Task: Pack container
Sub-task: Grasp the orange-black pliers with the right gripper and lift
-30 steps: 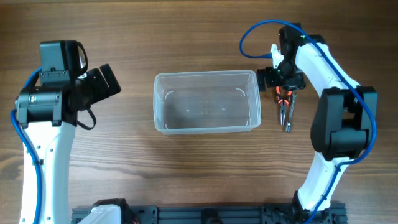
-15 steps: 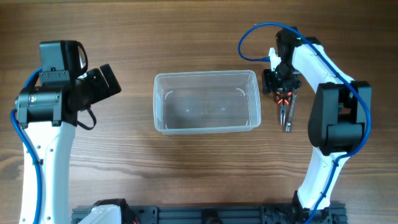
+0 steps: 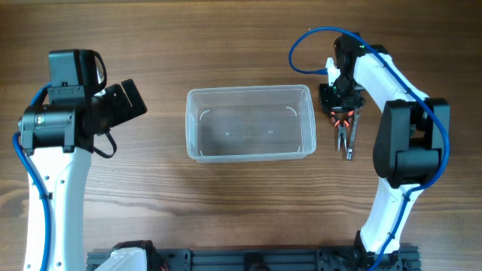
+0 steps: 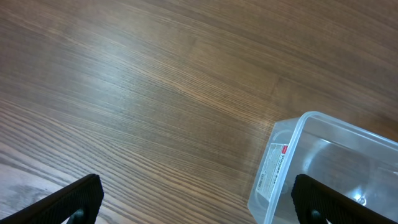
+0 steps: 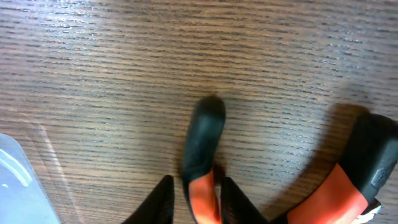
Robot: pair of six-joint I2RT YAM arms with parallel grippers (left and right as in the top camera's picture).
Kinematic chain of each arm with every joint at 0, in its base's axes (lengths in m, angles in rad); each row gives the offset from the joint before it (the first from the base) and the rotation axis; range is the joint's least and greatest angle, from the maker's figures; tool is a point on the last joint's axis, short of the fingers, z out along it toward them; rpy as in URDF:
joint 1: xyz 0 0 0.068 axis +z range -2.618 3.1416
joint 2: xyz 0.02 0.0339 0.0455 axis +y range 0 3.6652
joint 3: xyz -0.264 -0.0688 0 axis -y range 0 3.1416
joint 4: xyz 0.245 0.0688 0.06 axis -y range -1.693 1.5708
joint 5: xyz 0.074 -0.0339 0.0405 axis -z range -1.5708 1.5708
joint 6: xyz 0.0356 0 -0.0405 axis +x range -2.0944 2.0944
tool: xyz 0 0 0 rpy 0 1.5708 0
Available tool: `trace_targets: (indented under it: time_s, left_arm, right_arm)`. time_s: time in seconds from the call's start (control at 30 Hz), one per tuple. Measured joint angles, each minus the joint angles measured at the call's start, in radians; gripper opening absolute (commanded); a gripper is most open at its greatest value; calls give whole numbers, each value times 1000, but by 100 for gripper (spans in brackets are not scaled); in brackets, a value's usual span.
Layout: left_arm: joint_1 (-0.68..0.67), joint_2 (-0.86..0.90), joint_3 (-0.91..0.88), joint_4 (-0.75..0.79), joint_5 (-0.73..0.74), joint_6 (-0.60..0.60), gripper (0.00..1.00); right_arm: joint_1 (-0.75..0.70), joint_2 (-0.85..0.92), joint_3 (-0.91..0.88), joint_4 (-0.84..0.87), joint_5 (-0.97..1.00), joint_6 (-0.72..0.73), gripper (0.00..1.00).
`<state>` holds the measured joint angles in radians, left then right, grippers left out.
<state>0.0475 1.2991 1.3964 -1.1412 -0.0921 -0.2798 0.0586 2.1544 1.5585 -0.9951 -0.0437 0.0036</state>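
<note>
The clear plastic container stands lidless in the middle of the table with nothing in it. To its right lie pliers with orange and black handles, jaws pointing toward the front edge. My right gripper is down over the handles. In the right wrist view it is shut on one handle, a finger on each side, while the other handle lies free to the right. My left gripper hangs open left of the container. In its wrist view only the container's corner shows.
Bare wood table lies all round. A blue cable loops above the right arm. The container's edge sits just left of the gripped handle.
The right gripper has dropped onto the pliers' handles and closed from wide open onto one handle. The left arm and the container have not moved.
</note>
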Motion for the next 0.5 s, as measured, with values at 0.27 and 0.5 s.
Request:
trace_targets:
  time_s: [0.27,0.5]
  left_arm:
    - [0,0,0,0,0,0,100]
    - [0,0,0,0,0,-3,100]
  right_arm:
    - [2,0,0,0,14,22,7]
    - [2,0,0,-3,15,30,4]
